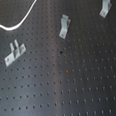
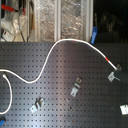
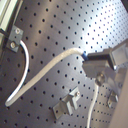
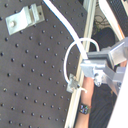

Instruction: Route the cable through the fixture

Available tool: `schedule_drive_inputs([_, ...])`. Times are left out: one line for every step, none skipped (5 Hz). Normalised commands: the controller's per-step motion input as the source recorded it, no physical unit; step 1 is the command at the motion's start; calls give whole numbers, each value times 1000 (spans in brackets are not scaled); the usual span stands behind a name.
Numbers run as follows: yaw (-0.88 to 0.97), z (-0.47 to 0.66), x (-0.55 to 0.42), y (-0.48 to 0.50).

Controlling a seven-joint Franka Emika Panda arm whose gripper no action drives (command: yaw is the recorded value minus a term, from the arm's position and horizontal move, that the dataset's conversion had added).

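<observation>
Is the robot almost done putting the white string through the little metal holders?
Not yet. Done: the gripper looks closed on the cable near one end. In hand: the cable lies in loose curves across the board in the second exterior view. Left: the middle clip, the clip toward the second exterior view's left, and the clip beside the cable's far end all look empty.

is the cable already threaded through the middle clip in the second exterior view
No, the cable arcs well above the middle clip without touching it.
</observation>
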Motion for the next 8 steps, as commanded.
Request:
schedule_drive_inputs([0,3,28,62])
schedule_drive_inputs([183,169,-419,75])
schedule_drive_inputs([471,138,-641,158])
schedule_drive_inputs([426,126,-675,205])
schedule_drive_inputs([406,102,-625,122])
schedule_drive_inputs([0,223,-545,-590])
schedule_drive_inputs([340,19,-741,10])
schedule_drive_inputs([411,-286,-647,321])
